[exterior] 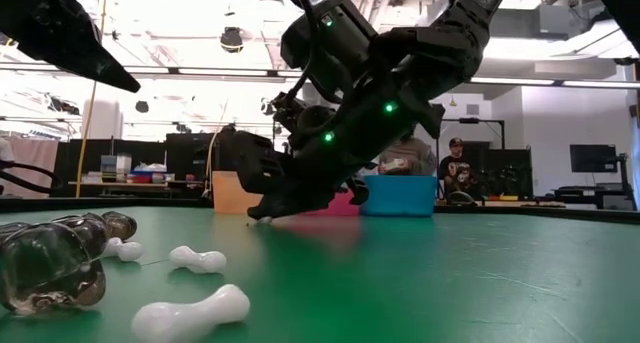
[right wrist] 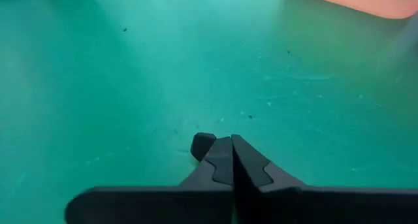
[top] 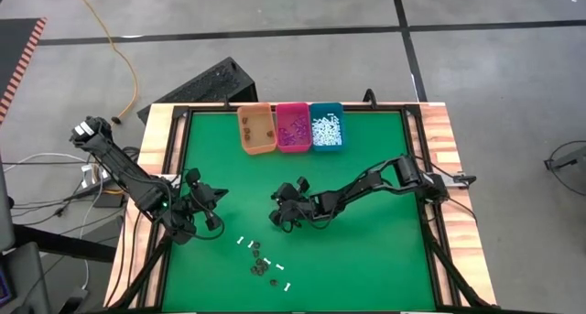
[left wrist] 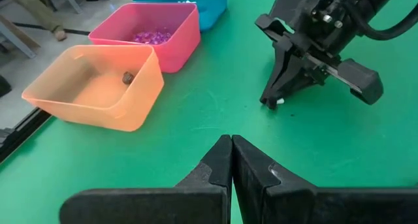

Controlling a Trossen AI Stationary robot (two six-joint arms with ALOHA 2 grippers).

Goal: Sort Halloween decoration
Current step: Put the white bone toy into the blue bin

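Halloween decoration (top: 265,264): tiny white bone-shaped sticks and dark bits, scattered on the green table (top: 366,250) near its front edge.

The pieces looked light, rigid and smooth, likely to skid or flip; each seemed best pinched across its narrow middle. Some already lay sorted in the orange bin (top: 256,129), pink bin (top: 294,126) and teal bin (top: 327,125). The right gripper (top: 276,221) stood clenched, tips on the mat, a small white speck at them in the left wrist view, whether gripped I could not tell. The left gripper (top: 216,224) waited closed and empty.
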